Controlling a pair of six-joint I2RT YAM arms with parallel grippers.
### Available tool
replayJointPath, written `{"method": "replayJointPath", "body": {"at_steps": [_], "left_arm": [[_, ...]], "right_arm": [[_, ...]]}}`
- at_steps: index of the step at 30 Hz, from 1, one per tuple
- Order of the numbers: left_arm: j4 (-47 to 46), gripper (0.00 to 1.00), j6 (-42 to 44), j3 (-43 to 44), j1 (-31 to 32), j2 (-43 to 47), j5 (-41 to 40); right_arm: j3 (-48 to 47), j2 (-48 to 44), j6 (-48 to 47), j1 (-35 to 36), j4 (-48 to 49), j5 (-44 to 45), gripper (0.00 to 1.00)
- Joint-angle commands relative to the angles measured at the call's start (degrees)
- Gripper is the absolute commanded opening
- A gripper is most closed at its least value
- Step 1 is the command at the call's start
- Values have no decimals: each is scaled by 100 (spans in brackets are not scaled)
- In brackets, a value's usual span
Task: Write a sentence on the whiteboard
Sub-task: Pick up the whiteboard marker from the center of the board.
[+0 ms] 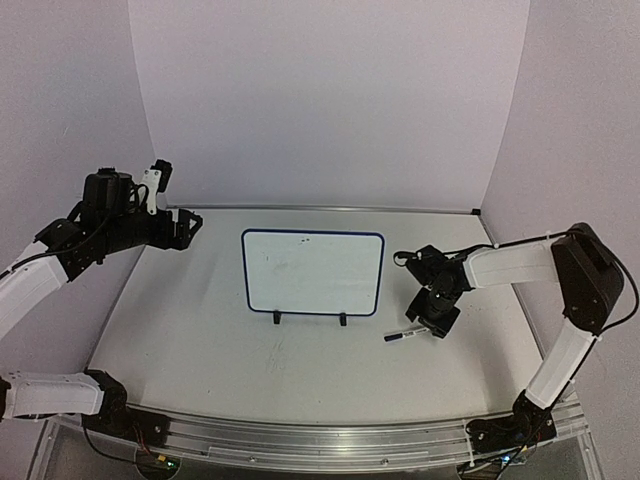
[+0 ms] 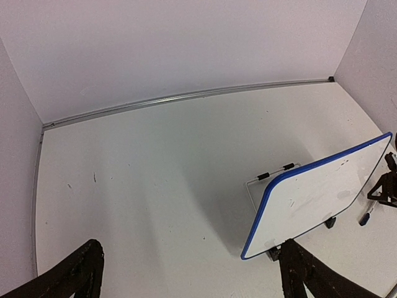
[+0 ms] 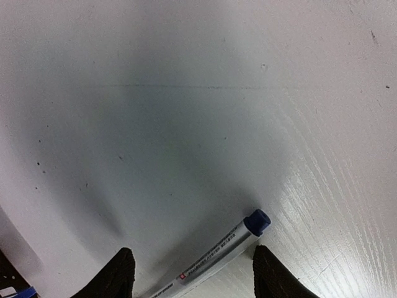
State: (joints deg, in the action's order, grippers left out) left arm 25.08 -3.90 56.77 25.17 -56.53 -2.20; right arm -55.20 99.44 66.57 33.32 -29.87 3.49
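The whiteboard (image 1: 312, 272) stands upright on its black clip feet in the middle of the table, and the left wrist view catches it (image 2: 319, 198) at the right. No sentence shows on its face, only faint smudges. A slim marker (image 1: 402, 337) with a blue cap lies flat on the table to the board's right. My right gripper (image 1: 436, 320) hangs low over the marker (image 3: 217, 254), open, one finger on each side of it (image 3: 193, 268), with gaps showing. My left gripper (image 1: 186, 224) is raised at the back left, open and holding nothing (image 2: 192, 266).
Purple walls close in the table on the left, back and right, with a metal strip (image 1: 330, 208) along the back edge. The board's wire stand (image 2: 273, 177) sticks out behind it. A metal rail (image 1: 320, 435) runs along the near edge between the arm bases.
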Motion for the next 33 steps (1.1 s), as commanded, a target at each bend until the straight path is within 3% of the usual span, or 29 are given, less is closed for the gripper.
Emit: {"method": "replayJointPath", "body": {"at_steps": [1,11,14,18,23,28,33], "left_arm": [[-17,97,46,104,-3,36,-48],[-21,97,33,96,-3,-39,-70],[-12,96,156,138,5,-93,378],[35,95,24,229,27,-146,872],[93,94,-438,430,333,-109,1099],[-435,93,-1268,523,1265,-207,1163],[-1324,92,-1897,495,2023,-719,1532]], "right_arm": [[-193,199,38,25,33,12,53],[-274,383,63,18,183,-52,15],[-320,468,78,20,251,-147,0],[-293,288,114,17,288,-156,0],[-57,-597,146,30,324,151,0],[-170,-1985,-281,558,612,900,0],[-568,-2436,-607,1342,1081,1545,0]]}}
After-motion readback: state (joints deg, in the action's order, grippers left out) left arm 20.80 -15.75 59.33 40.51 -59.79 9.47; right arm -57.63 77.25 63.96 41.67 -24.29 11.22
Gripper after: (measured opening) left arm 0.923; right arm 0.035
